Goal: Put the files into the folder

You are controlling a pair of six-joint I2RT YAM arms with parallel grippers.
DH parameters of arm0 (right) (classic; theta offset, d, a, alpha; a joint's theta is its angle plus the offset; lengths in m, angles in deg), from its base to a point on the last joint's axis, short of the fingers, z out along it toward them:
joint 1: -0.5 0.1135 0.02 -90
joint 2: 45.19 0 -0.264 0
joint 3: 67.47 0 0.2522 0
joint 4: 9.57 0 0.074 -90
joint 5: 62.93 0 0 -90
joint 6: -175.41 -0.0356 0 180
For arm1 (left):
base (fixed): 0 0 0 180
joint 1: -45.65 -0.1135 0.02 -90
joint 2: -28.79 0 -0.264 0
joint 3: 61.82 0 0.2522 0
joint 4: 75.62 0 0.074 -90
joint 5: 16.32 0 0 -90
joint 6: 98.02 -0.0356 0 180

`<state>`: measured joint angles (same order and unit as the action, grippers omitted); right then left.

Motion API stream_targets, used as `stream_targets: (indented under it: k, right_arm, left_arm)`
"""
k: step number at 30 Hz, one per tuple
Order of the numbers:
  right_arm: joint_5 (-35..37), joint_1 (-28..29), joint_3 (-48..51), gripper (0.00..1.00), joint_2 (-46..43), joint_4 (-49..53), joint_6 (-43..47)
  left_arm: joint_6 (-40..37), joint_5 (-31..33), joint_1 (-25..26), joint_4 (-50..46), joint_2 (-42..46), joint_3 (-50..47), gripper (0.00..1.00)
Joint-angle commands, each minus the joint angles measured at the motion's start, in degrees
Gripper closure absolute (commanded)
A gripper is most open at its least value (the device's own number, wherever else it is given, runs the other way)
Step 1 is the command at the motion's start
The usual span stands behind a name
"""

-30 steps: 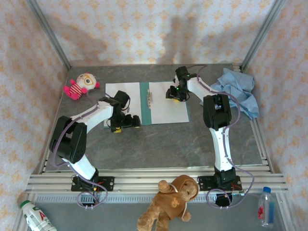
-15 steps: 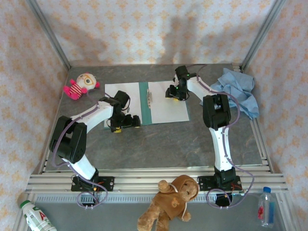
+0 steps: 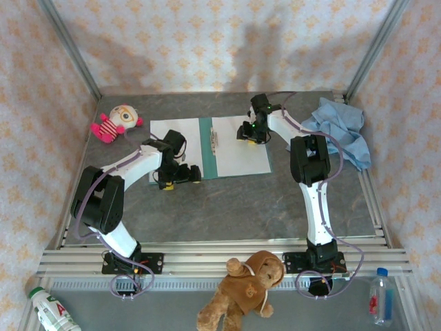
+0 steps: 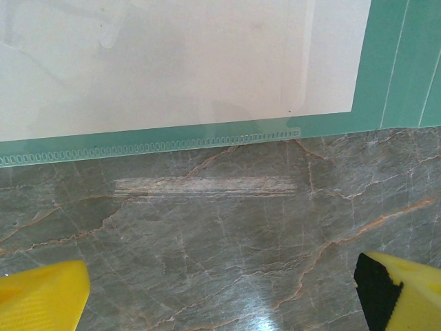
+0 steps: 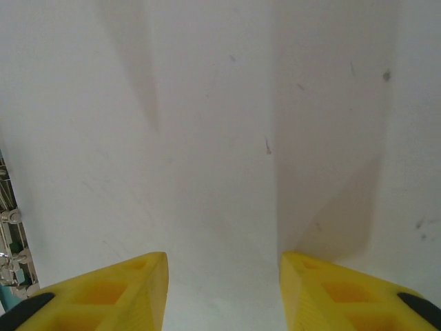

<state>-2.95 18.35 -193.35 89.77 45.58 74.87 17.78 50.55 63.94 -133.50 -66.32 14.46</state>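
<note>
Most of the task looks done: the folder (image 3: pixel 206 148) lies opened flat toward the back of the table (image 3: pixel 227 207). The files rest on it, one white sheet (image 3: pixel 173 138) on the leaf by the left arm and the other sheet (image 3: pixel 240 155) on the leaf by the right arm, with the teal spine bare between them. What seems left, as a judgement only, is squaring the sheets, perhaps catching them under the metal clip (image 3: pixel 214 141) beside the spine, and folding the leaves together. The left gripper (image 3: pixel 180 175) sits just off the near edge of its leaf, jaws spread as wide as they go and nothing in them. The right gripper (image 3: pixel 251 134) is over the far part of its sheet, jaws about half apart, gripping nothing that I can see. The overhead view gives the whole layout, while the wrist views give the close detail. The left wrist view adds that its sheet sits square inside the teal border, with a row of small perforations along the near edge, and that the yellow fingers (image 4: pixel 41 293) stand over bare table. The right wrist view shows blank paper between its fingertips and the clip at the left margin — whether the tips touch the paper I cannot tell
</note>
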Motion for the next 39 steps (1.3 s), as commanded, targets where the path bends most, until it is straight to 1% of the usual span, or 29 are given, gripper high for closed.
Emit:
stream_targets:
  k: [1,7,12,15,19,21,23,25,26,28,32,35,39]
  right_arm:
    - [0.09,0.17,-2.23,0.53,-0.78,1.27,-0.70]
    - [0.47,0.15,-4.14,0.53,-2.59,3.49,-0.23]
    - [0.75,0.00,-3.96,0.53,-6.51,5.27,0.61]
    - [0.51,-0.52,-1.37,0.53,-10.54,4.50,0.71]
    - [-0.26,-1.77,5.06,0.53,-17.20,2.16,0.10]
    - [-0.96,-2.56,8.91,0.53,-20.28,0.51,-0.49]
    - [-1.90,-3.57,13.59,0.53,-23.73,-1.69,-1.58]
    - [-2.74,-4.61,18.11,0.53,-26.72,-4.06,-2.70]
    - [-3.00,-5.06,20.33,0.53,-28.20,-5.01,-3.07]
    - [-3.32,-5.69,24.18,0.53,-30.68,-6.52,-3.59]
    - [-4.32,-6.07,30.59,0.53,-34.99,-8.44,-4.08]
    - [-5.15,-6.27,34.22,0.53,-37.37,-9.58,-4.72]
    - [-7.49,-6.29,37.77,0.53,-39.50,-11.54,-5.87]
  left_arm:
    - [-0.75,1.12,0.17,-0.76,-0.27,0.76,0.00]
    - [-0.89,1.33,0.17,-1.31,-0.56,3.37,0.00]
    - [-1.66,1.70,0.17,-1.04,-0.93,8.06,0.00]
    - [-2.46,1.87,0.17,0.82,-1.87,11.77,0.00]
    - [-4.08,2.32,0.16,3.83,-4.95,18.77,0.00]
    - [-4.85,2.46,0.17,5.16,-7.19,22.61,0.01]
    - [-5.82,3.31,0.15,5.88,-10.47,27.26,0.04]
    - [-6.74,3.11,0.07,5.61,-13.88,32.13,0.10]
    - [-7.23,2.96,0.02,5.30,-17.34,35.28,0.14]
    - [-7.82,2.47,-0.08,6.16,-21.03,39.43,0.18]
    - [-8.96,-0.33,-0.77,8.16,-28.12,47.04,0.21]
    - [-9.95,-1.39,-1.14,7.33,-33.38,53.39,0.23]
    - [-9.96,-2.72,-1.79,8.31,-38.47,58.42,0.26]
